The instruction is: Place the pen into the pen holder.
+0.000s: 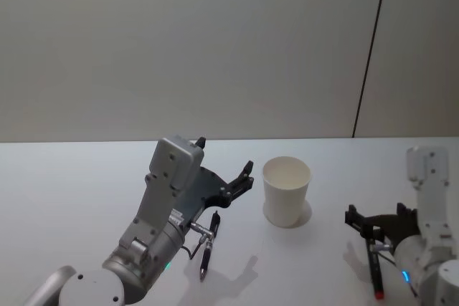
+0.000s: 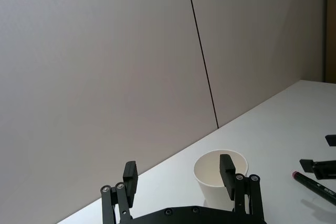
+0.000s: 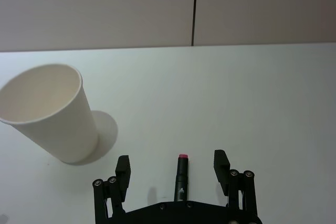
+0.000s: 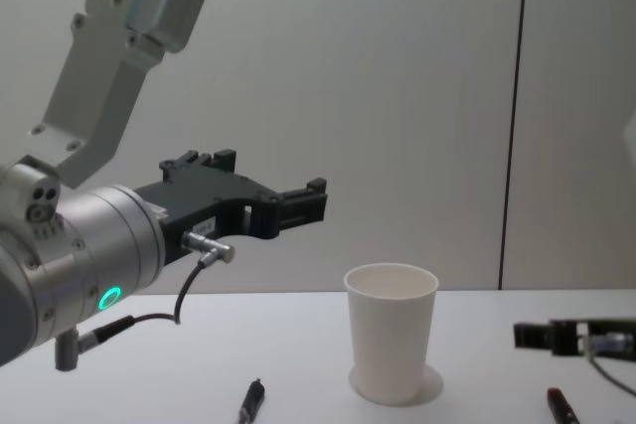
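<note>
The pen holder (image 1: 287, 191) (image 4: 391, 345), a white paper cup, stands upright and empty at the table's middle. A black pen (image 1: 208, 245) (image 4: 250, 404) lies on the table to its left, under my left arm. My left gripper (image 1: 225, 154) (image 2: 178, 174) (image 4: 268, 176) hangs open in the air above that pen, left of the cup (image 2: 207, 179), holding nothing. A second pen with a red end (image 1: 374, 274) (image 3: 181, 176) (image 4: 561, 406) (image 2: 315, 182) lies to the cup's right. My right gripper (image 1: 376, 220) (image 3: 171, 162) (image 4: 556, 335) is open low over it, fingers on either side, apart from the cup (image 3: 52, 114).
The white table (image 1: 72, 191) runs wide to the left and behind the cup. A plain wall with a dark vertical seam (image 1: 369, 55) closes off the back.
</note>
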